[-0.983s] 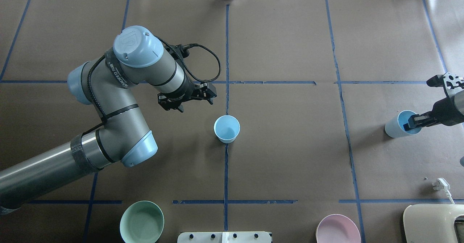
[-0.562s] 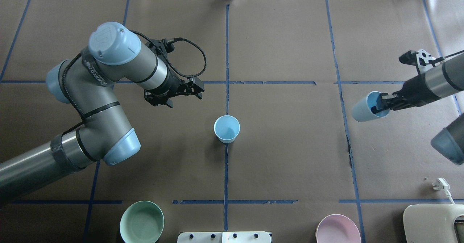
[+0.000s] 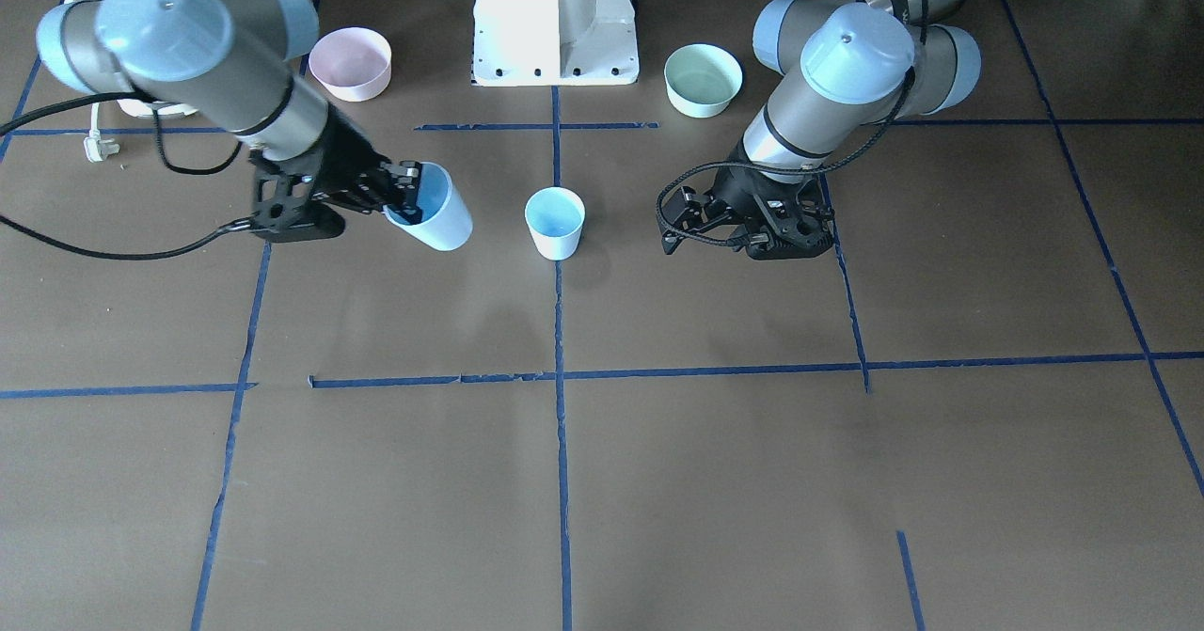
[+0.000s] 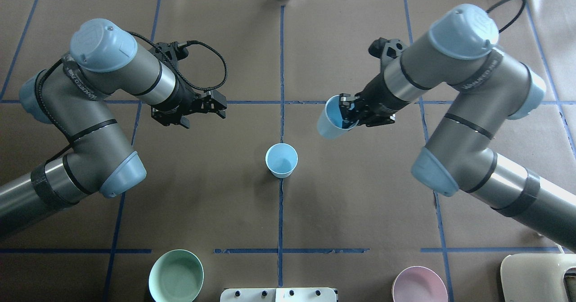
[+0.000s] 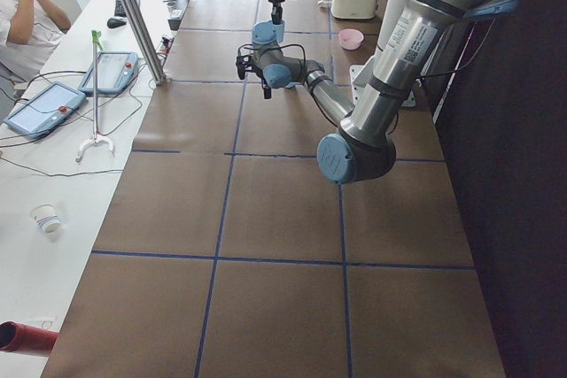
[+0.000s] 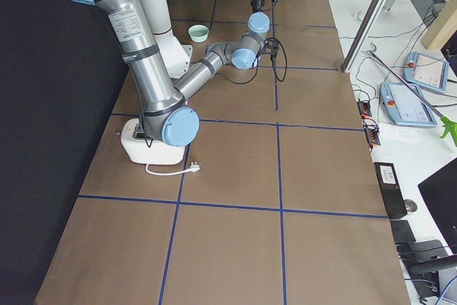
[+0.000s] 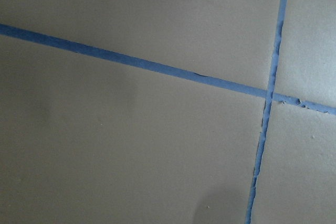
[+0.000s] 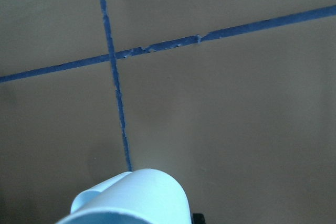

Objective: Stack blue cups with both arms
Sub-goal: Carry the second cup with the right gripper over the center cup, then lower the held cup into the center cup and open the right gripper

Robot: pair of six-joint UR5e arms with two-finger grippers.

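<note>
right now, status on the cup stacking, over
Right gripper shut on tilted blue cup, airborne. Left gripper open, empty. Standing blue cup central. Green bowl, pink bowl well aside.

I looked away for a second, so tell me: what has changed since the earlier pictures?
The right gripper has lifted its cup from the far right and carried it in toward the middle, holding it by the rim. The empty left gripper has drawn back leftward, away from the middle cup. That cup, the green bowl and the pink bowl have not moved.
</note>
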